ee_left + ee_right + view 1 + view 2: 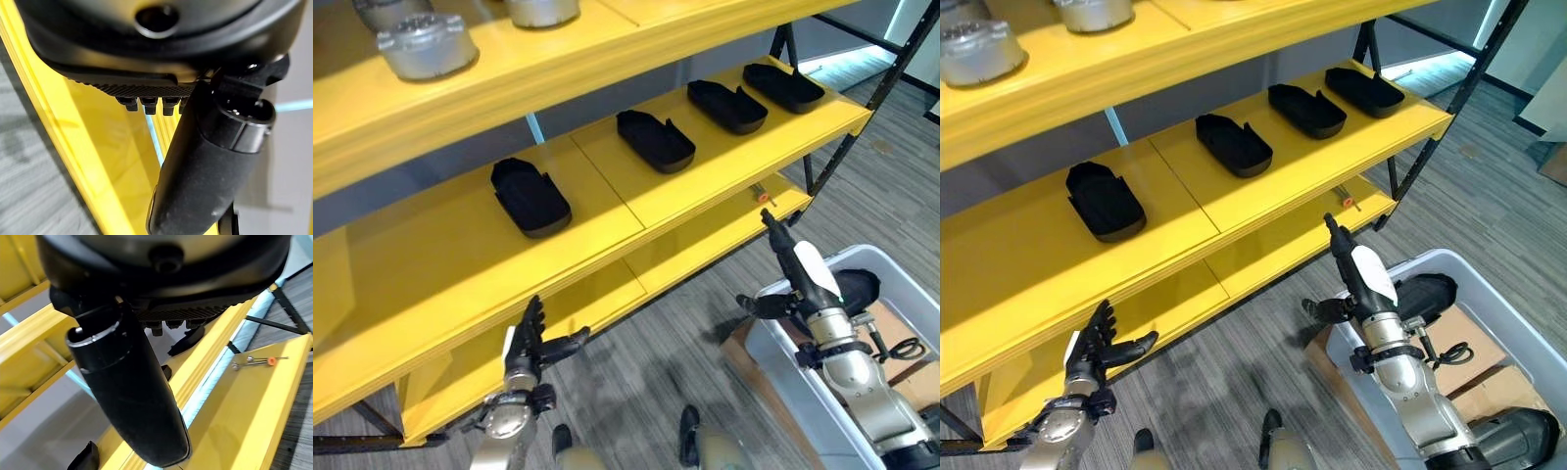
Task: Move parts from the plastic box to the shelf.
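Yellow shelf unit (636, 220) on a dark frame, 3 levels in sight, standing on grey striped carpet (636, 362).

Middle level: 4 black moulded parts in a row, well apart from one another — the first (530, 197) toward the robot's left, the second (654, 140) past the board seam, the third (727, 106), and the fourth (783, 86) near the right end.

Top level: 3 grey metal castings, one (427, 45) at the left, two more beside it at the upper edge of the head view.

Lowest level: a small metal pin with an orange tip (259, 361) lying near the front right corner.

Plastic box (1489, 284), pale grey, on the floor at the robot's right; 2 black parts lie in it, one behind the right arm, with cardboard (1459, 343) beside it.

Left hand (530, 345): raised in front of the lowest level's edge, fingers straight and spread, thumb out, holding nothing.

Right hand (1356, 274): lifted above the box rim, fingers straight and pointing up toward the lowest level's front edge, thumb out to the side, holding nothing.
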### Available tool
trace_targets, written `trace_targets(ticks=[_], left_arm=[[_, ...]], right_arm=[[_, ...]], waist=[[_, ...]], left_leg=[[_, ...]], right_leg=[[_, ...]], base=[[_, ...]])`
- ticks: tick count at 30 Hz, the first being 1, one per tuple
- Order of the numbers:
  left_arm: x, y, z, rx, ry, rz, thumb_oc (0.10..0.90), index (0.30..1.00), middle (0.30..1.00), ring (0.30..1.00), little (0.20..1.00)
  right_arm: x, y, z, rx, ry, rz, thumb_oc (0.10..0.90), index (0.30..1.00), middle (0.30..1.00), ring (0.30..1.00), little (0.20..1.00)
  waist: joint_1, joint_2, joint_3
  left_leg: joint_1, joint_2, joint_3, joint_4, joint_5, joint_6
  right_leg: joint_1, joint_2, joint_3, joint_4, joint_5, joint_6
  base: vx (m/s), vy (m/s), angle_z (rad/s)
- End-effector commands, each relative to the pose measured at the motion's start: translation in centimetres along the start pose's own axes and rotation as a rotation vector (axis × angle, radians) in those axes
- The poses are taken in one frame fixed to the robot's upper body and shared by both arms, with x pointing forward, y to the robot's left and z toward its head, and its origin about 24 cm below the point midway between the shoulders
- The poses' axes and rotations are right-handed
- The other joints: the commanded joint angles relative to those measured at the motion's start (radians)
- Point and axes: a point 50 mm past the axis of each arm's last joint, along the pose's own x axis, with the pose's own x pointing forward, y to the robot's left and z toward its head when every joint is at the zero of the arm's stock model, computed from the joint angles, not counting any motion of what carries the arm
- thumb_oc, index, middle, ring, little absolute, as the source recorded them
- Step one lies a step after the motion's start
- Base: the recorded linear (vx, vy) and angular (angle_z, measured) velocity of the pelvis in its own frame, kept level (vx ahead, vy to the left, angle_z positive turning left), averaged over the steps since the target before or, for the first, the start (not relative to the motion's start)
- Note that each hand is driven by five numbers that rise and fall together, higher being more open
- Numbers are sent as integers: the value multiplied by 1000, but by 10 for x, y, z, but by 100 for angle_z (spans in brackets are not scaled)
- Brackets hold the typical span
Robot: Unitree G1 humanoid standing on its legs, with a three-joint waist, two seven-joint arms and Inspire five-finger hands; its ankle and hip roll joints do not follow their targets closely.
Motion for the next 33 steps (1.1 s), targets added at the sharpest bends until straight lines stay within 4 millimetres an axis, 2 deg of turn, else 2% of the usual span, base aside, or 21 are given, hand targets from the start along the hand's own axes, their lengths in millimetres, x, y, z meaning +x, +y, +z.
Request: trace_targets(ticks=[1,2,3,4,5,6,8,9,11,15,16,20,22,23,24,26,27,28,29,31,33], left_arm=[[3,8,48,41,-257,-17,900,1000,1000,1000,1000],[3,7,51,41,-268,-21,900,1000,1000,1000,1000],[3,7,51,41,-269,-21,900,1000,1000,1000,1000],[2,7,48,35,-258,-20,900,1000,1000,1000,1000],[2,7,48,35,-258,-20,900,1000,1000,1000,1000],[4,3,47,31,-251,-32,900,1000,1000,1000,1000],[5,3,47,40,-253,-38,900,1000,1000,1000,1000],[7,4,51,65,-262,-41,900,1000,1000,1000,1000],[9,5,53,62,-269,-25,900,1000,1000,1000,1000],[10,3,54,51,-275,-25,900,1000,1000,1000,1000],[11,-1,54,49,-273,-34,900,1000,1000,1000,1000],[11,-3,53,52,-268,-44,900,1000,1000,1000,1000],[13,-3,55,48,-275,-40,900,1000,1000,1000,1000],[14,-1,59,45,-290,-25,900,1000,1000,1000,1000],[14,2,60,46,-294,-10,900,1000,1000,1000,1000],[12,6,60,43,-291,5,900,1000,1000,1000,1000],[11,8,58,46,-287,7,900,1000,1000,1000,1000],[10,11,58,46,-288,18,900,1000,1000,1000,1000],[10,11,59,46,-288,21,900,1000,1000,1000,1000],[11,11,61,38,-300,24,900,1000,1000,1000,1000],[14,10,64,41,-309,24,900,1000,1000,1000,1000]], right_arm=[[19,-31,33,-56,-201,-142,900,1000,1000,1000,1000],[21,-32,31,-47,-194,-165,900,1000,1000,1000,1000],[21,-32,31,-46,-194,-166,900,1000,1000,1000,1000],[27,-32,34,-40,-207,-173,900,1000,1000,1000,1000],[27,-32,34,-40,-207,-173,900,1000,1000,1000,1000],[27,-30,31,-57,-188,-164,900,1000,1000,1000,1000],[26,-28,28,-44,-172,-162,900,1000,1000,1000,1000],[26,-21,29,-21,-163,-138,900,1000,1000,1000,1000],[31,-13,33,9,-173,-113,900,1000,1000,1000,1000],[33,-8,36,40,-175,-102,900,1000,1000,1000,1000],[33,-4,37,52,-177,-87,900,1000,1000,1000,1000],[31,0,38,76,-182,-71,900,1000,1000,1000,1000],[32,1,41,83,-190,-73,900,1000,1000,1000,1000],[38,4,47,91,-210,-74,900,1000,1000,1000,1000],[43,7,53,107,-230,-75,900,1000,1000,1000,1000],[51,15,60,118,-248,-58,900,1000,1000,1000,1000],[56,18,66,118,-263,-46,900,1000,1000,1000,1000],[60,21,70,120,-274,-38,900,1000,1000,1000,1000],[61,21,71,121,-276,-37,900,1000,1000,1000,1000],[64,19,73,83,-275,-45,900,1000,1000,1000,1000],[63,15,72,62,-273,-62,900,1000,1000,1000,1000]], waist=[[11,-19,-14],[24,-16,-12],[24,-17,-13],[31,-11,-16],[31,-11,-16],[21,-8,-43],[15,-10,-57],[7,-10,-69],[8,-12,-77],[1,-13,-90],[-4,-12,-99],[-18,-8,-103],[-22,-4,-93],[-12,1,-69],[10,8,-51],[44,20,-38],[51,23,-34],[61,29,-32],[60,30,-30],[45,14,-23],[36,1,-26]], left_leg=[[43,-127,13,-17,-42,74],[12,-193,-66,0,-40,69],[7,-194,-66,6,-43,70],[10,-231,-138,-9,-55,89],[10,-231,-138,-9,-55,89],[52,-210,-111,-95,-22,103],[63,-206,-102,-119,-17,110],[96,-196,-56,-169,-7,124],[119,-193,-23,-195,-7,137],[132,-192,-5,-198,-15,142],[145,-193,10,-198,-24,147],[159,-190,42,-195,-39,154],[170,-186,64,-189,-58,162],[170,-175,102,-172,-74,166],[177,-164,136,-162,-89,165],[190,-141,187,-160,-105,156],[197,-130,218,-165,-104,154],[215,-112,245,-175,-120,143],[222,-112,248,-178,-123,143],[236,-106,269,-191,-118,128],[242,-107,257,-188,-128,120]], right_leg=[[147,79,-40,-150,0,49],[138,88,-10,-148,12,57],[136,88,-10,-147,12,58],[121,102,41,-139,21,69],[121,102,41,-139,21,69],[120,111,62,-149,34,71],[119,111,70,-147,32,71],[111,111,101,-133,32,79],[102,113,138,-128,41,88],[102,114,163,-133,50,95],[105,117,190,-141,57,99],[104,124,226,-143,62,104],[85,125,234,-102,49,114],[45,108,179,-33,49,131],[27,64,73,4,45,140],[21,-49,-136,35,63,143],[5,-99,-209,36,97,146],[6,-151,-266,26,106,166],[11,-150,-266,21,109,172],[-11,-193,-241,-60,210,196],[-13,-217,-209,-89,256,212]], base=[[54,81,-45],[23,70,-33],[-4,121,-30],[-3,82,-48],[42,185,-108],[88,152,-118],[79,165,-84],[33,164,-41],[26,165,-83],[25,55,-48],[46,65,-31],[40,71,-54],[-5,63,-44],[-73,44,-39],[-95,37,-71],[-50,7,-162],[32,-20,-193],[58,-10,-154],[87,-95,-108],[115,-167,-89],[186,-185,-15]])
